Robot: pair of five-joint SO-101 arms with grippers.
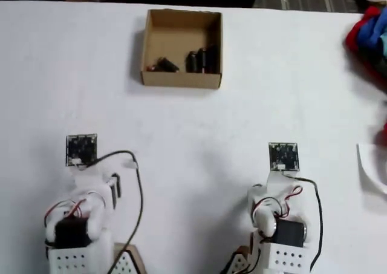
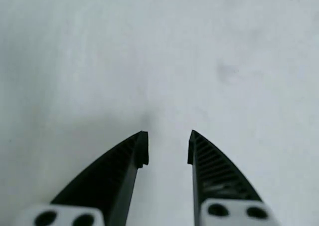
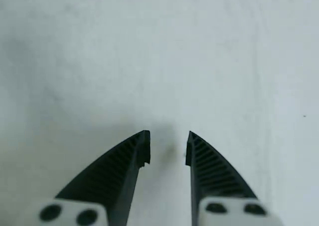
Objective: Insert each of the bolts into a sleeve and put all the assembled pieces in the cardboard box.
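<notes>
The box (image 1: 181,79) was matt brown cardboard, the table (image 1: 199,123) matt white (faintly smudged), the fingers (image 2: 117,173) ribbed black plastic.

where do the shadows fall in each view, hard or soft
high view: the cardboard box throws a narrow soft shadow on the table along one side wall; left wrist view: a faint smudge of shadow just beyond the open left end effector; right wrist view: a similar soft shadow at the right end effector.

Assembled pieces (image 1: 202,60) lie in the cardboard box (image 1: 175,35) — on the table (image 1: 199,129), toward its far edge.
</notes>
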